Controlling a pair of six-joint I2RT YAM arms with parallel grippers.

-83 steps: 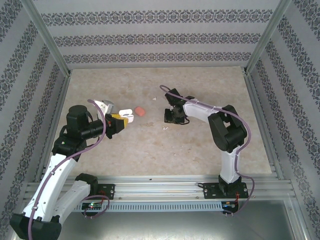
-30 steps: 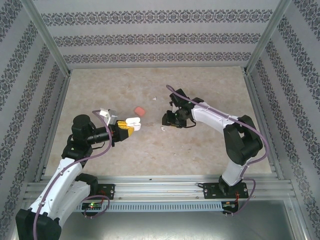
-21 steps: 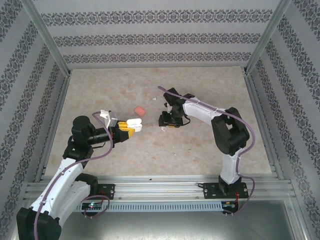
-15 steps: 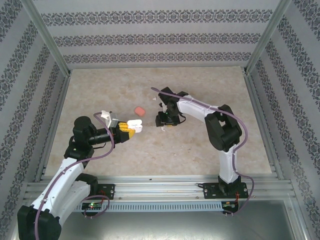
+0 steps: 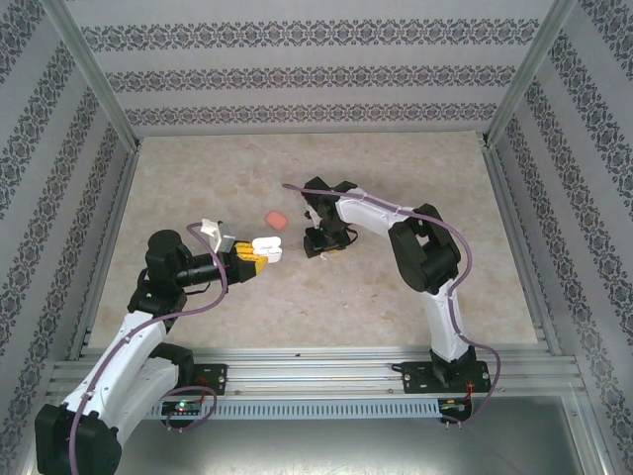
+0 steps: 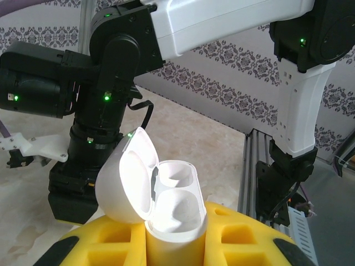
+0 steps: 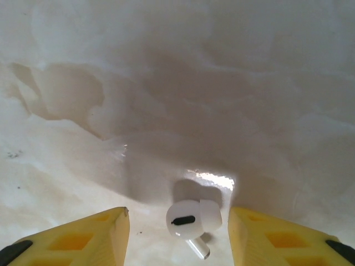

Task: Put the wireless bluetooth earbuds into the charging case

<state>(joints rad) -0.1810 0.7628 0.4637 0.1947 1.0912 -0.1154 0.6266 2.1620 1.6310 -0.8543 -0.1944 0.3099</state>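
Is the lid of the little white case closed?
No, the white case has its lid tipped back to the left, so you can see into its two hollows.

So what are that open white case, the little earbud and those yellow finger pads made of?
The white case is likely hard plastic: it looks smooth and softly glossy, with moulded hollows inside. The earbud also looks like glossy white plastic, judging by its highlights, with a dark slot on it. The yellow pads are matte and soft-looking with recessed pockets, perhaps foam or rubber; I can't tell which.
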